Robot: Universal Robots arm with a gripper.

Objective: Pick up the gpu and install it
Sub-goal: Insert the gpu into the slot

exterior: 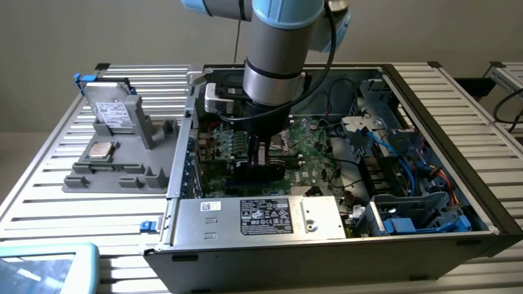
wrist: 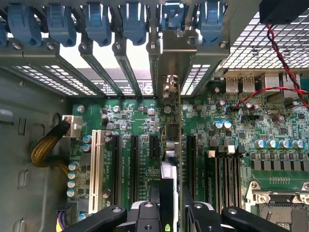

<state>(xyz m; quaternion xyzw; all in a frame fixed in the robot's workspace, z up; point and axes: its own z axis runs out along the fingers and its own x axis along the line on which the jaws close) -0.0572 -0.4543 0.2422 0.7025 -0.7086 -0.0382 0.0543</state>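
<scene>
Exterior view, mid-frame: gripper (exterior: 263, 153) clamped on the gpu (exterior: 259, 170) inside the computer case (exterior: 457, 116), black slots (wrist: 134, 164) flanking, cables (exterior: 372, 131) at right.

Green motherboard (wrist: 130, 116) with black slots (wrist: 134, 164) and one white; black gpu (exterior: 249, 170); blue clips (wrist: 96, 21) (a whole row); twisted red-black wire (wrist: 282, 58); yellow braided cable (wrist: 46, 147); grey-and-blue arm (exterior: 274, 55); silver slatted table (exterior: 49, 184).

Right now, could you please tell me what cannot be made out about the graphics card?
- Exterior view: the graphics card is largely hidden behind the arm and gripper, so its seating is unclear.
- Wrist view: the card is edge-on and covers its own slot.
- Exterior view: the print on the power supply label is too small to read.
</scene>
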